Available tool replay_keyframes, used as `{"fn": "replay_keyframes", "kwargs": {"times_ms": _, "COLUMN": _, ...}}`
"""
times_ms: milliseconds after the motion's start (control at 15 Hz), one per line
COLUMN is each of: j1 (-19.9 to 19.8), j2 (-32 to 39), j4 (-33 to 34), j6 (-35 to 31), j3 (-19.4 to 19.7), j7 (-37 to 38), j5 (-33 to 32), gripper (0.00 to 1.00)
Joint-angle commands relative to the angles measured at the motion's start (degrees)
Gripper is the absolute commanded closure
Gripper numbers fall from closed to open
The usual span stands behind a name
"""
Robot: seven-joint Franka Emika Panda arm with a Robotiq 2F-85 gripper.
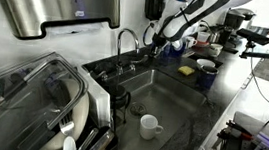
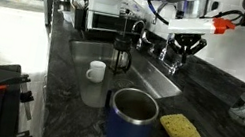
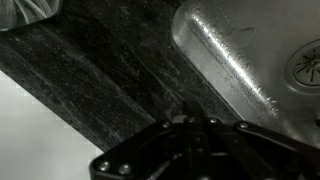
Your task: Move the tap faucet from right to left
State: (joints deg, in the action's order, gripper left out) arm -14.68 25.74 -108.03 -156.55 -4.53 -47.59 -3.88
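The tap faucet is a slim chrome gooseneck standing at the back rim of the sink, its spout arching over the basin. My gripper hangs to one side of the faucet, apart from it. In an exterior view the gripper is low over the sink's far rim. In the wrist view the fingers are pressed together with nothing between them, above dark countertop next to the sink's corner. The faucet is out of the wrist view.
A white mug and a French press stand in the sink. A steel tumbler and yellow sponge sit on the dark counter. A dish rack stands beside the sink.
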Motion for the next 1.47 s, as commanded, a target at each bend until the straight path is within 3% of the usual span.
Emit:
{"fn": "replay_keyframes", "kwargs": {"times_ms": 0, "j1": -1.89, "j2": -0.37, "j4": -0.98, "j6": 0.0, "j3": -3.95, "j7": -5.5, "j5": 4.02, "gripper": 1.0}}
{"fn": "replay_keyframes", "kwargs": {"times_ms": 600, "j1": -2.26, "j2": -1.7, "j4": -3.33, "j6": 0.1, "j3": -8.58, "j7": -13.76, "j5": 9.96, "gripper": 1.0}}
{"fn": "replay_keyframes", "kwargs": {"times_ms": 667, "j1": -0.93, "j2": -2.11, "j4": -3.69, "j6": -0.24, "j3": -7.07, "j7": -12.59, "j5": 8.05, "gripper": 0.74}}
{"fn": "replay_keyframes", "kwargs": {"times_ms": 733, "j1": 2.31, "j2": -2.97, "j4": -4.36, "j6": -1.05, "j3": -2.82, "j7": -8.41, "j5": 3.31, "gripper": 0.73}}
{"fn": "replay_keyframes", "kwargs": {"times_ms": 933, "j1": 6.34, "j2": -6.03, "j4": -5.84, "j6": -1.7, "j3": 3.37, "j7": -1.93, "j5": -5.64, "gripper": 0.53}}
{"fn": "replay_keyframes", "kwargs": {"times_ms": 1133, "j1": 7.77, "j2": -9.8, "j4": -7.67, "j6": -1.11, "j3": 5.96, "j7": 2.07, "j5": -11.19, "gripper": 0.33}}
{"fn": "replay_keyframes", "kwargs": {"times_ms": 1400, "j1": 7.49, "j2": -14.03, "j4": -9.66, "j6": 2.98, "j3": 5.65, "j7": 2.38, "j5": -11.46, "gripper": 0.05}}
